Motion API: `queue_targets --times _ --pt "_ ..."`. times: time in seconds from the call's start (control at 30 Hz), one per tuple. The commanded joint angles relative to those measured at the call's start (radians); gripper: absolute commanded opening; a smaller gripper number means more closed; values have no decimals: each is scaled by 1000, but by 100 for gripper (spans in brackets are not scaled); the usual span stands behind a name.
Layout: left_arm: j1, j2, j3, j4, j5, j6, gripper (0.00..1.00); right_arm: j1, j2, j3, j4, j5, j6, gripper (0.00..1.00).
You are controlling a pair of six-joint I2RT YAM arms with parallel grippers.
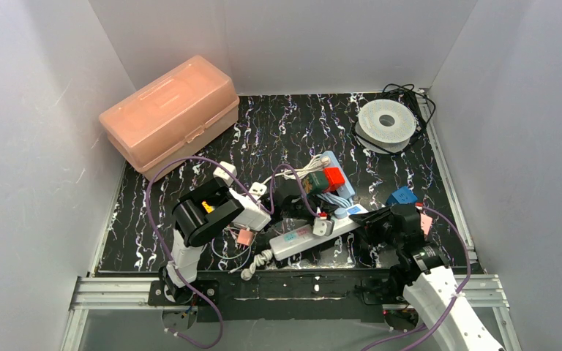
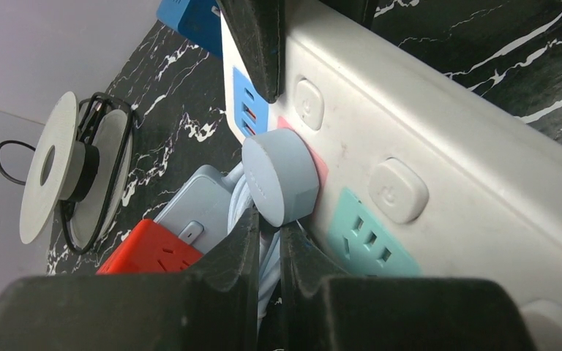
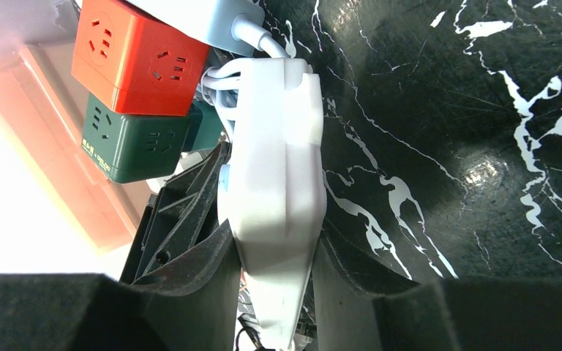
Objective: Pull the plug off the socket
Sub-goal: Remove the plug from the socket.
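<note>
Round grey-blue plastic plug (image 2: 279,175): seated flat on the pink outlet face (image 2: 320,167) of the long white plastic power strip (image 2: 439,146), tucked between two round white push buttons, with a teal outlet (image 2: 362,234) just beside it. Not out of the socket yet.

Left gripper (image 2: 269,232): squeezed together on the pale blue cord (image 2: 267,281) right where it leaves the plug, black fingertips snug against the plug's lower edge.

Right gripper (image 3: 272,212): clamped across one end of that same strip, one black finger on each long side. One of those fingers also visible from the left wrist, lying over the strip by the blue USB panel (image 2: 247,110).

From overhead: strip lying diagonally near the front of the black marble-look tabletop (image 1: 285,124), between the two arms, right in a messy tangle of adapters and cords.

Other bits around:
- red cube socket adapter (image 3: 135,55) with a dark green cube adapter (image 3: 135,142) touching it, just behind the long back side of the strip
- white spool wound with black cable (image 1: 386,121), far right corner
- peach translucent lidded plastic box (image 1: 170,113), far left, tilted against the wall
- small blue block (image 1: 402,196) near the right arm
</note>
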Motion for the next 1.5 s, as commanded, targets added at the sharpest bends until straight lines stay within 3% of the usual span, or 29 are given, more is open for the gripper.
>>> queue_targets --times 0.0,0.43,0.7,0.97,1.27,1.47 --pt "-37 -36 26 60 19 -7 0 8 -28 -4 202 -72 68 1" --pt "-31 -95 87 62 -188 -84 0 9 -124 -61 75 -55 90 1" --pt "-23 -157 48 62 -206 -100 0 8 -160 -76 28 -38 109 1" --pt "-22 -186 31 63 -197 -103 0 8 -60 -3 -68 -19 71 1" --pt "-9 -186 40 62 -220 -96 0 9 -61 27 -183 24 56 1" --pt "6 -171 52 62 -247 -104 0 10 -90 -13 -156 21 33 1"
